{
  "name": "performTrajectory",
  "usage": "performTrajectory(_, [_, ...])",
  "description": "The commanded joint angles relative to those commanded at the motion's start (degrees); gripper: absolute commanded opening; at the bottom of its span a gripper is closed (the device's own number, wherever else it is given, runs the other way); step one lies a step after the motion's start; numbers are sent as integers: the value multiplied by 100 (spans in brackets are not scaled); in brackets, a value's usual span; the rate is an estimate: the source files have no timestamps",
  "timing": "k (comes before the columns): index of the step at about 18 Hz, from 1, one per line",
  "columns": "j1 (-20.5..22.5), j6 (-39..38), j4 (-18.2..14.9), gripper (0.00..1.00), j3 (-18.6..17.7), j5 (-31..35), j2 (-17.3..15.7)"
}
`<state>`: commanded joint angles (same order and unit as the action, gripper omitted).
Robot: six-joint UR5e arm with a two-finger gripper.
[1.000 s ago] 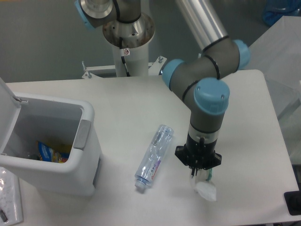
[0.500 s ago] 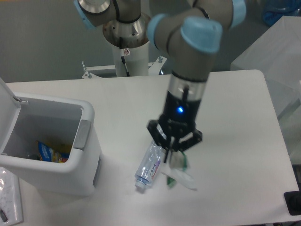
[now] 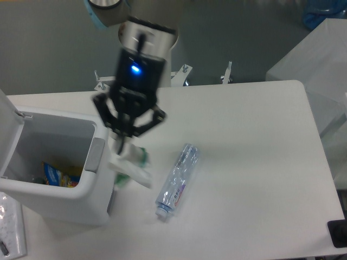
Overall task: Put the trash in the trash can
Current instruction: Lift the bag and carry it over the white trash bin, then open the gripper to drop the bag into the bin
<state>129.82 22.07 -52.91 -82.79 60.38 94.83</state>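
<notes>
Item: gripper [image 3: 120, 147], hanging over the table [image 3: 255, 162] just beside the right-hand wall of the trash can [image 3: 59, 203]. It is blurred here, so the fingers cannot be made out singly, but it appears clamped on the wrapper [image 3: 130, 169], which dangles below it.

Item: wrapper, crumpled, clear-white with green marks. Held clear of the table, long side slanting down to the right; its left end overlaps the bin's white outer wall just right of the grey latch panel [image 3: 94, 155] in this view.

Item: trash can, lid [image 3: 10, 111] tipped up and back, mouth open. The opening lies to the left of the held wrapper, close by; colourful wrappers [image 3: 58, 174] sit at the bottom.

Item: bottle [image 3: 177, 180], squashed, lying flat on the table to the right of the gripper and apart from it, cap end toward the near edge, long axis leaning up and right. Not yet collected.

Judgement: the drop needs only a short shift leftward over the rim.
</notes>
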Motion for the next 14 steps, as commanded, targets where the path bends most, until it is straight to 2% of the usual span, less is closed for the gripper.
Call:
performTrajectory(5, [-484,-142,-18,2,-263,27,0])
performTrajectory(7, [-616,-133,-18,13,-334,35,26])
performTrajectory(8, [-634,-98,-9,27,-360,35,35])
performTrajectory(9, [-634,-54,9,59,-404,35,35])
performTrajectory(11, [-634,-45,18,97,-465,70,9])
performTrajectory(14, [-616,-54,18,100,-501,79,0])
